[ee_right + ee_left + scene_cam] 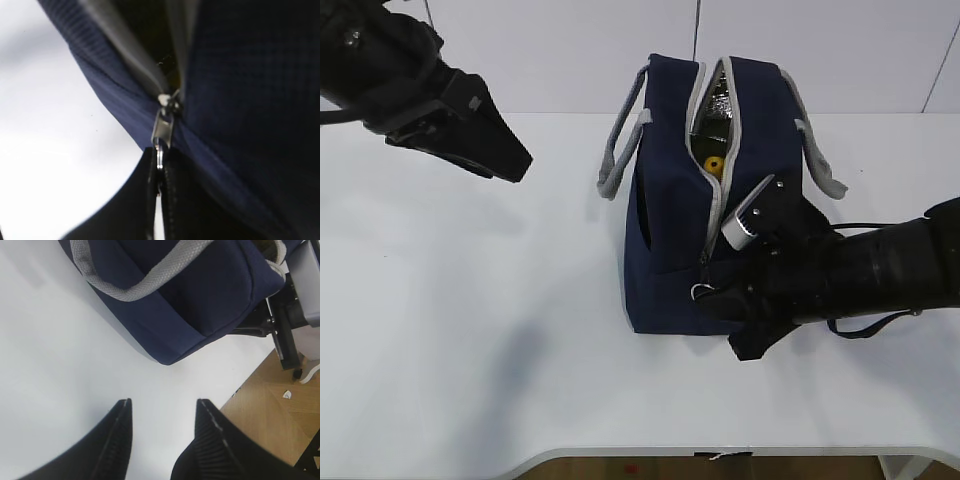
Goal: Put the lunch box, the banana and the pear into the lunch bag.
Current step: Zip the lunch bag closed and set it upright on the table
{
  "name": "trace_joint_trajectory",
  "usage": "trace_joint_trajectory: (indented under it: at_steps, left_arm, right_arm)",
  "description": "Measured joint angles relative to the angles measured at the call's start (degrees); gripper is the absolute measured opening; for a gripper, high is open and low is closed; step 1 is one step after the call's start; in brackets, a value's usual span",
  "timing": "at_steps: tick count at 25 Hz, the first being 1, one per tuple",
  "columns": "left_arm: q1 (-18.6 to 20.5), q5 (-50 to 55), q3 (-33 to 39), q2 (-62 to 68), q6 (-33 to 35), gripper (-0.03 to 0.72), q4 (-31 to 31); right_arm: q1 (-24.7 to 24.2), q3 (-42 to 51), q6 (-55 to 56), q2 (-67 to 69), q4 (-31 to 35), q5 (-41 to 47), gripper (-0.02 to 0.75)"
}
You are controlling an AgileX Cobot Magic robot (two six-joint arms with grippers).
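The navy lunch bag stands in the middle of the white table with its grey zipper open along the top. Silver lining and a yellow fruit show inside; I cannot tell if it is the banana or the pear. The lunch box is hidden. My right gripper is at the bag's near end, shut on the zipper's ring pull below the metal slider. My left gripper is open and empty, held high over the table at the left. The bag also shows in the left wrist view.
Grey strap handles hang off both sides of the bag. The table's front edge runs near the bottom of the exterior view. Wooden floor and a robot base lie beyond the table edge in the left wrist view.
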Motion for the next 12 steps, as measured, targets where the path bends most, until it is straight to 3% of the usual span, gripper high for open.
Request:
trace_joint_trajectory:
  at_steps: [8, 12]
  left_arm:
    - [0.0, 0.0, 0.0, 0.0, 0.0, 0.317, 0.0]
    - [0.0, 0.0, 0.0, 0.0, 0.0, 0.317, 0.0]
  right_arm:
    - [0.0, 0.0, 0.0, -0.58, -0.82, -0.04, 0.006]
    - [0.0, 0.0, 3.94, -2.85, -5.7, -0.56, 0.006]
